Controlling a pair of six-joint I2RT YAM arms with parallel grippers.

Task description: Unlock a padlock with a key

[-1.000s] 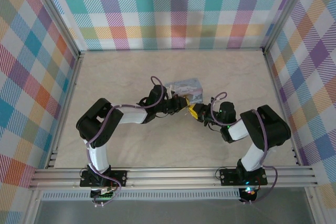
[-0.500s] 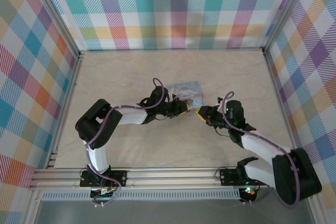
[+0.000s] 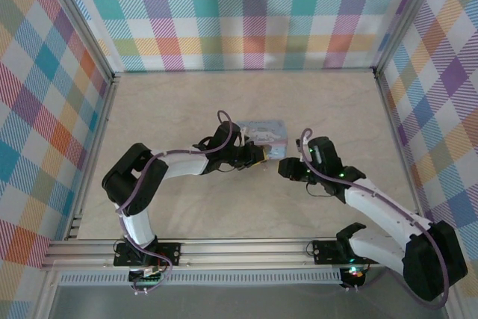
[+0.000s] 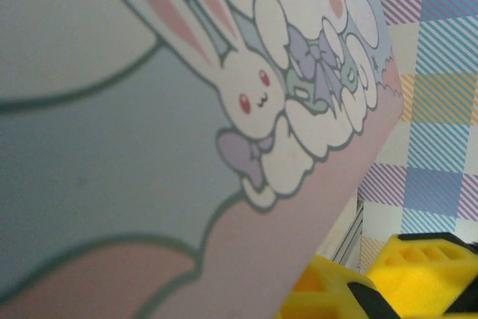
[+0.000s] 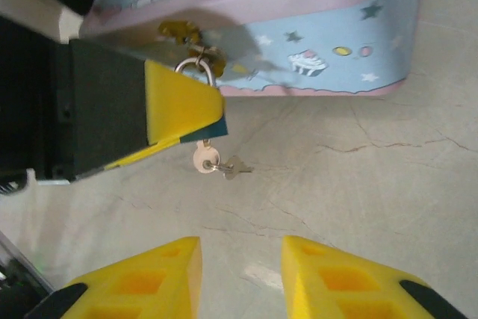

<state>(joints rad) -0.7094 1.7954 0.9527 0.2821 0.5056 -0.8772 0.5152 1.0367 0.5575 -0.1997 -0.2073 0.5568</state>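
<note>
The light-blue cartoon box (image 3: 263, 131) (image 5: 314, 50) (image 4: 149, 147) lies mid-table. My left gripper (image 3: 258, 156) (image 4: 366, 278) is at the box's near edge, shut on the small padlock. The lock's body is mostly hidden behind a yellow finger (image 5: 179, 106); its dark teal edge and metal shackle (image 5: 196, 67) show, by the box's gold hasp (image 5: 179, 31). The key (image 5: 205, 160), with a pale round head, sticks out below that finger, and a second small key (image 5: 236, 168) dangles from it. My right gripper (image 3: 286, 169) (image 5: 240, 270) is open, a short way back from the key, with nothing between its fingers.
The beige marble-look table (image 3: 187, 110) is fenced by plaid walls (image 3: 246, 13) at the back and on both sides. An aluminium rail (image 3: 246, 248) runs along the near edge.
My right gripper has drawn back from the left gripper's tip and its arm has swung out to the right. The left gripper has stayed at the box.
</note>
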